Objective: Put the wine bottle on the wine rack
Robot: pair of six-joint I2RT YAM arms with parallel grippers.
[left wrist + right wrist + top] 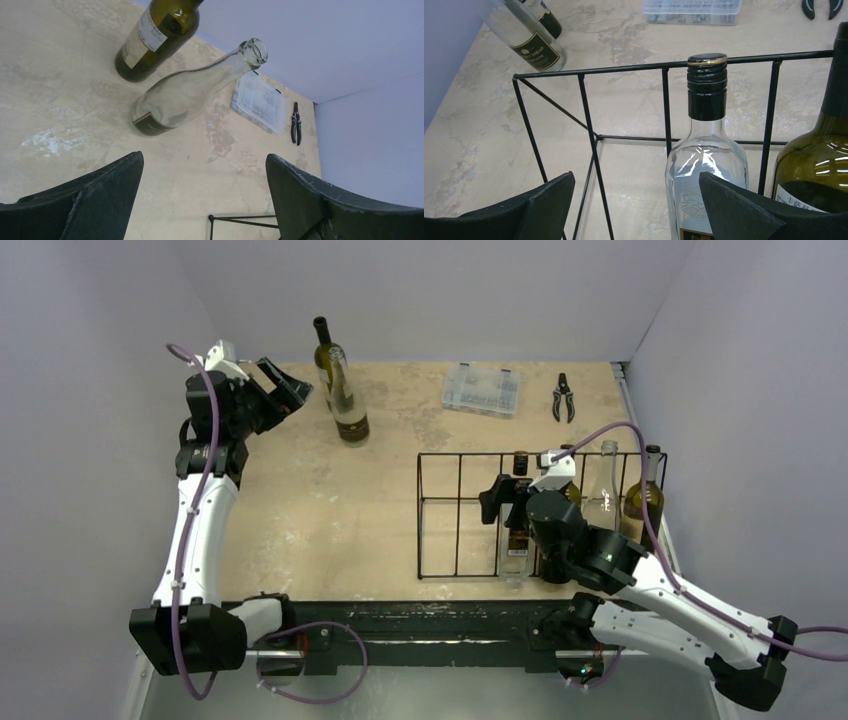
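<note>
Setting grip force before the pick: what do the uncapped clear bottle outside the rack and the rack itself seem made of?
The clear bottle looks like glass: glossy, transparent, table showing through. The wine rack looks like thin metal wire, coated black; straight slender bars suggest it.

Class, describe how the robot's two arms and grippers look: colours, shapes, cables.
The left arm and right arm have white link shells with black joints and black base blocks. A purple cable loops along each. The left gripper and right gripper each have two broad, matte black, wedge-shaped fingers with scuffed edges.
</note>
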